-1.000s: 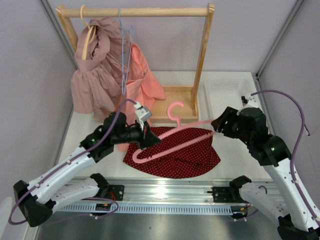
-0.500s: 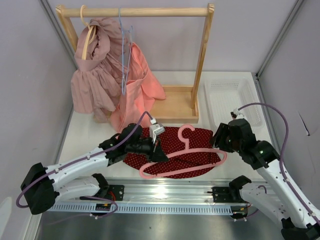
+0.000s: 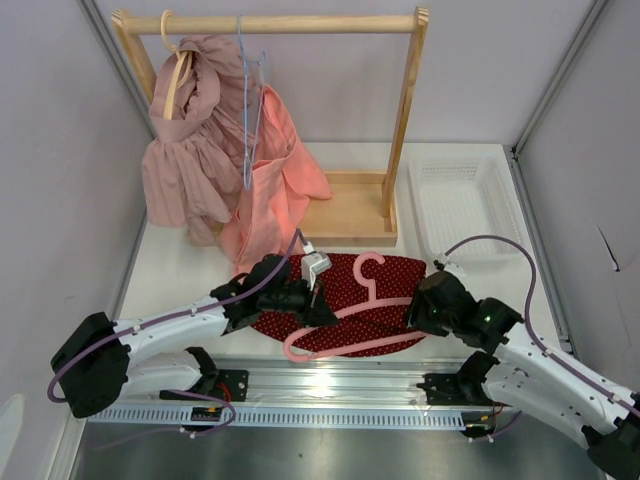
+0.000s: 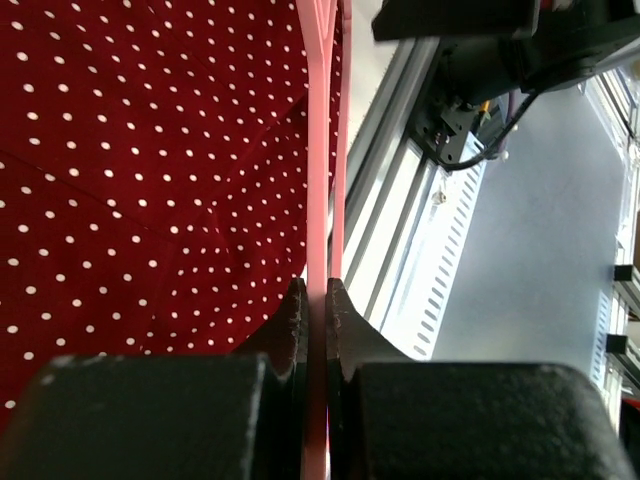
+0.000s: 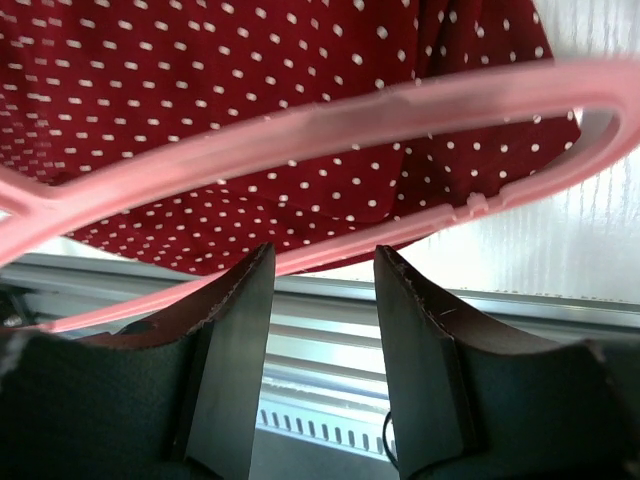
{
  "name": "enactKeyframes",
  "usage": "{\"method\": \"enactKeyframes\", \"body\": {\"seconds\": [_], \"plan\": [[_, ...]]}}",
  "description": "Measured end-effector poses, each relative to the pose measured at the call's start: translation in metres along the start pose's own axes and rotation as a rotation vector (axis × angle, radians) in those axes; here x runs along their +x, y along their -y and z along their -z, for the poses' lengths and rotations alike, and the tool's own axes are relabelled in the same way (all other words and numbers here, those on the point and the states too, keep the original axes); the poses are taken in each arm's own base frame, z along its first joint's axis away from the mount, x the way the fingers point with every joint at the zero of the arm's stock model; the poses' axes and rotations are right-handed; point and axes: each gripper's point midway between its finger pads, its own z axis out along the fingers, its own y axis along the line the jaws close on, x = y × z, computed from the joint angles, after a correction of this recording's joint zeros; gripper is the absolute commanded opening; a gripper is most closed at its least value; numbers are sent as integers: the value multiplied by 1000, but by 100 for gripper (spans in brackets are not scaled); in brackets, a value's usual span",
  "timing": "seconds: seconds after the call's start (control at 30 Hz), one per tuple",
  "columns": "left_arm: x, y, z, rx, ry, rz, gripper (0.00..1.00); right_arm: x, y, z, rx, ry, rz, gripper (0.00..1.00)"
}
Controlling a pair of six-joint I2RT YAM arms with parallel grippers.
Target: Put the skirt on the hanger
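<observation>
Hanger [image 3: 360, 311] has shifted nearer, above skirt [image 3: 345, 275] on white table [image 3: 170, 270].

hanger [image 5: 400, 105]: hook cut off in both wrist views; right end behind right gripper [image 5: 320, 262].
skirt [image 3: 390, 272]: left part under left gripper [image 4: 315, 290].

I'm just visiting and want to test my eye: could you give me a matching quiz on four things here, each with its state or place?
1 skirt
2 hanger
3 right gripper
4 basket

a open
b pinched by the left gripper
c white, at the table's right rear
d dotted red, spread out flat

Pairs: 1-d, 2-b, 3-a, 4-c
</observation>
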Motion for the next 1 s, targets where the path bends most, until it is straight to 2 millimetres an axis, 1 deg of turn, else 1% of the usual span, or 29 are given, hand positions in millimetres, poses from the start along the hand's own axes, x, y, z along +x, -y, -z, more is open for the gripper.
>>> {"method": "enactKeyframes", "body": {"seconds": [0.17,0.27,0.33,0.63,0.83,0.87,0.97,1.0], "plan": [[3,-9,-1,-23,15,2,0,14,8,-13,25,-16,-20,51],[6,-15,-1,-37,17,12,0,19,13,-20,38,-20,-34,55],[7,-17,-1,-43,19,17,0,21,15,-23,44,-18,-41,56],[9,-25,-2,-76,28,19,0,29,20,-43,54,-12,-72,53],[10,-31,-1,-111,29,26,0,22,17,-47,49,23,-82,43],[11,-32,-1,-116,29,27,0,21,17,-47,48,27,-82,38],[12,-34,-1,-125,26,30,0,18,17,-48,50,42,-83,32],[12,-34,-1,-127,26,31,0,18,17,-48,52,43,-83,32]]}}
